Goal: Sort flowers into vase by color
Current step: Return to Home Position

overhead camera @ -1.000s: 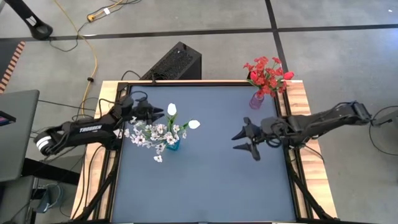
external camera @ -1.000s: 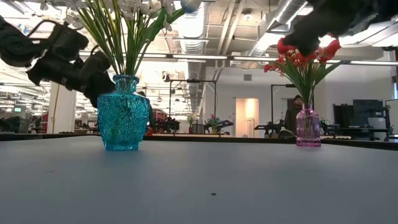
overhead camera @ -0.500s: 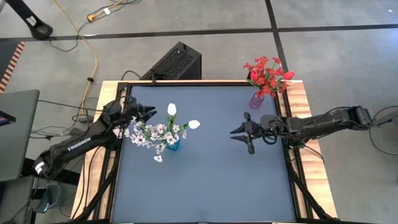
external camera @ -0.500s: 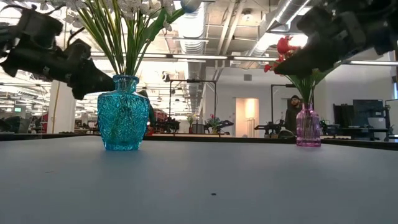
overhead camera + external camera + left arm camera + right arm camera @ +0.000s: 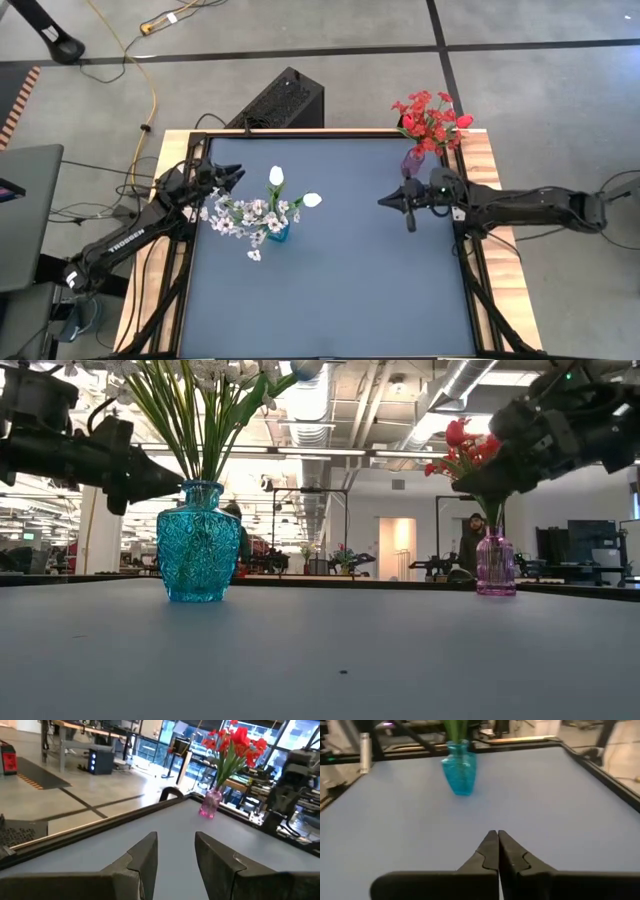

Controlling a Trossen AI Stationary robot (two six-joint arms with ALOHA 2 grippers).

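- White flowers (image 5: 247,212) are kept in the blue vase (image 5: 198,542), nearest.
- The left gripper (image 5: 175,840) is held parted and empty; the right gripper (image 5: 495,834) is pinched closed on nothing. Both are kept clear, judged for homing.
- Red flowers (image 5: 430,117) are gathered in the purple vase (image 5: 495,563), farthest.

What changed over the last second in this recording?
The right gripper closed its half-open fingers and shifted toward the purple vase. The left gripper, open, drew back slightly from the white flowers toward the table's left edge. Neither holds anything. The blue vase, the purple vase and their flowers stayed put.
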